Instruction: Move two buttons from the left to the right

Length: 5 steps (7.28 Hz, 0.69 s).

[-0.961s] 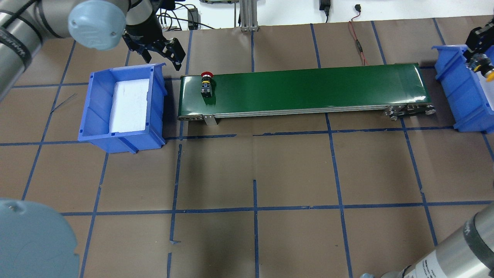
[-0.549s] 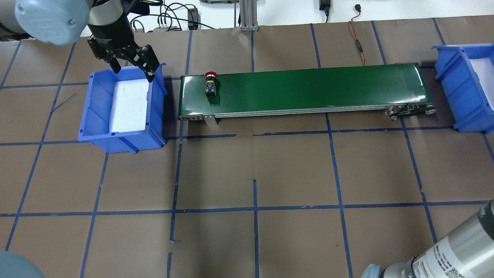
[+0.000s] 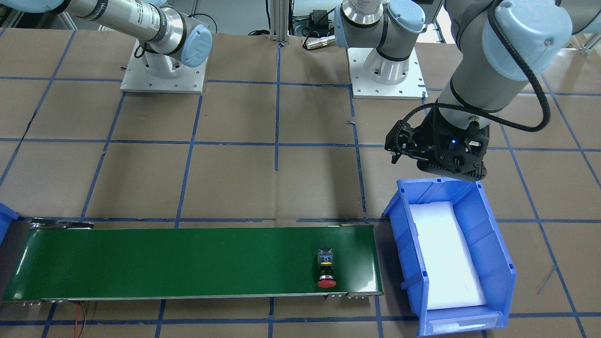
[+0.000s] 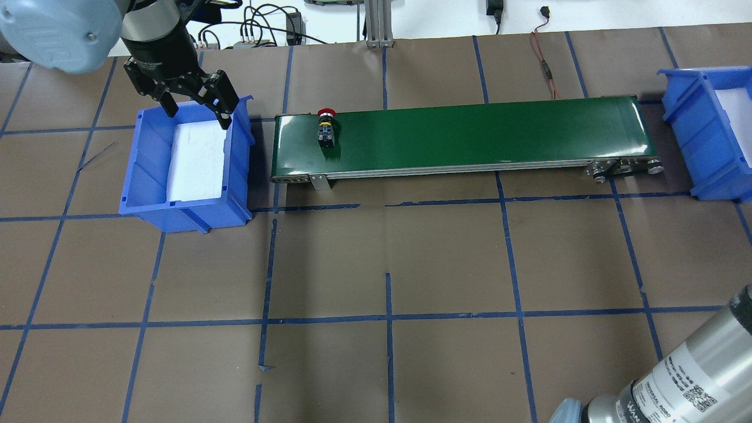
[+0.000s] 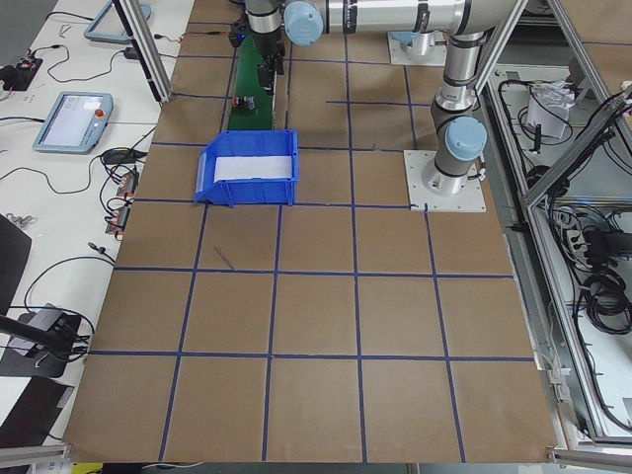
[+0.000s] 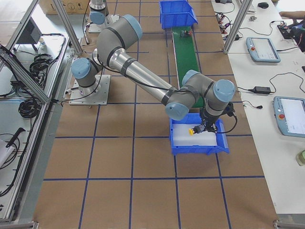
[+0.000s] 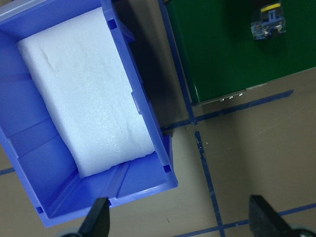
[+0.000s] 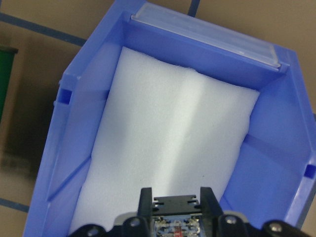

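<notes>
The red button (image 4: 326, 125) lies on its side near the left end of the green conveyor belt (image 4: 470, 135); it also shows as the red button (image 3: 326, 271) and the red button (image 7: 268, 22). My left gripper (image 4: 198, 116) hangs open and empty above the far rim of the left blue bin (image 4: 147, 170). My right gripper (image 8: 176, 210) is shut on the yellow button (image 6: 193, 130), gripping its switch block (image 8: 177, 224). It holds it over the white foam of the right blue bin (image 8: 79, 98).
White foam (image 4: 197, 158) lines the left bin and carries nothing. The right bin (image 4: 693, 135) sits just past the belt's right end. A red-black cable (image 4: 543, 64) lies behind the belt. The right arm's link (image 4: 675, 376) crosses the near right corner.
My left gripper moved left from beside the belt's end to over the left bin. The red button has shifted a little to the right. The right gripper left the overhead view.
</notes>
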{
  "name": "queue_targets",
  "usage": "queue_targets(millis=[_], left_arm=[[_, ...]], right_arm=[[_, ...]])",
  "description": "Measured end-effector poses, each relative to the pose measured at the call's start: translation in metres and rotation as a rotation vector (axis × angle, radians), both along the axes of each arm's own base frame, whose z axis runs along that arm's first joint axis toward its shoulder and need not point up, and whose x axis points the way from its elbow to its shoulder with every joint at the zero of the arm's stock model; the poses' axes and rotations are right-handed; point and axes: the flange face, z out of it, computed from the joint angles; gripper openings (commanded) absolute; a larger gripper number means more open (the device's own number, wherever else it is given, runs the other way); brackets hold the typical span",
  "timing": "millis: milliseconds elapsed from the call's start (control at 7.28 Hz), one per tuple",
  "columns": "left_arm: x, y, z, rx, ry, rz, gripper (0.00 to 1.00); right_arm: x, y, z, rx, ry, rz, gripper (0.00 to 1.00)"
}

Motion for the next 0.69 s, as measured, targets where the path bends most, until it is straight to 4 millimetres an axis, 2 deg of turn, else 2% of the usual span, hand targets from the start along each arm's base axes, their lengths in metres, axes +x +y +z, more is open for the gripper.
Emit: queue_targets(millis=[275,687], left_arm=[[0.004,0.013,0.002,-0.022,0.006,0.030,1.00],[0.005,0.018,0.001,-0.028,0.011,0.061,1.00]], right_arm=[[0.002,-0.015,-0.018,-0.021,0.010,0.011,0.08],[-0.002,-0.030,-0.052,-0.038,-0.012,0.017,0.08]])
